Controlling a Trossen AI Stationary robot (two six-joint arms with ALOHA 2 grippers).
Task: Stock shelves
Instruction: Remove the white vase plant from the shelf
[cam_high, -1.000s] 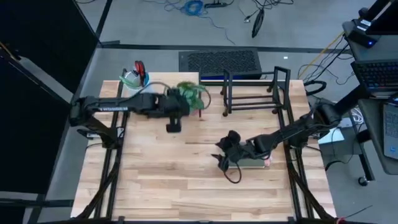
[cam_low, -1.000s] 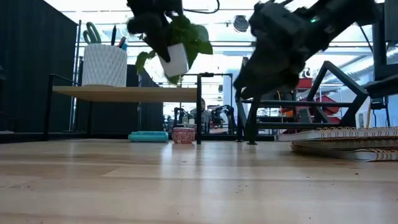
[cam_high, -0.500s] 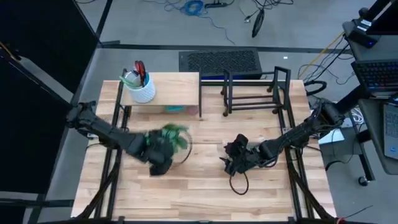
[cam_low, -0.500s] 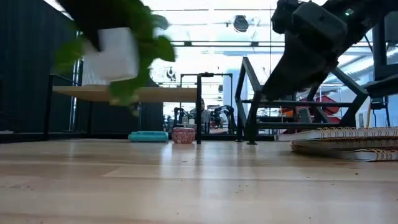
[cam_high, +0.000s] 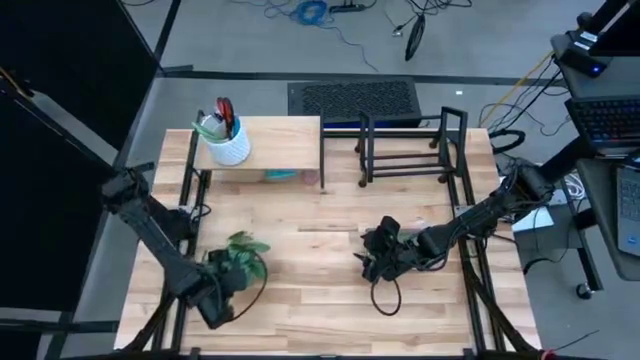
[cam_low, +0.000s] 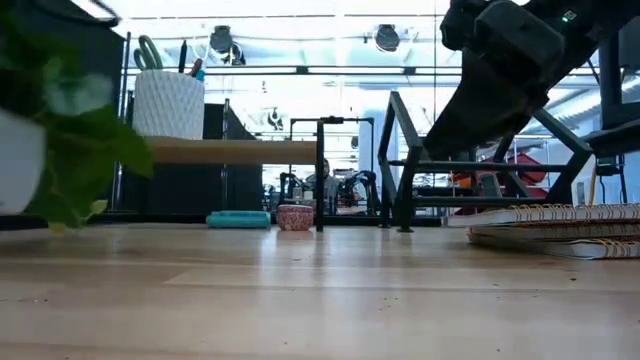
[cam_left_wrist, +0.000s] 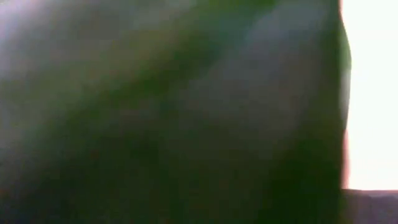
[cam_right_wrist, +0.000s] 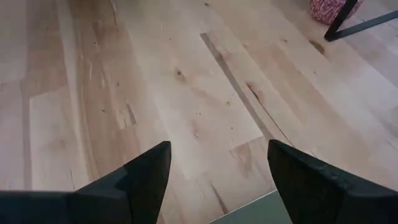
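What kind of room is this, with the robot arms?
Probably a robot lab or workshop: loose cables on the grey floor, a laptop beside the wooden table, and bright ceiling lights.

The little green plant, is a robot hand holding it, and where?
It seems so. The left gripper is at the potted plant near the table's front-left corner, but the exact grip is hidden. The right gripper is open and holds nothing.

Green-leaved plant (cam_high: 238, 258) in white pot, white textured cup (cam_high: 229, 149), pale-wood riser shelf (cam_high: 275, 145), black wire-frame rack (cam_high: 405, 148).
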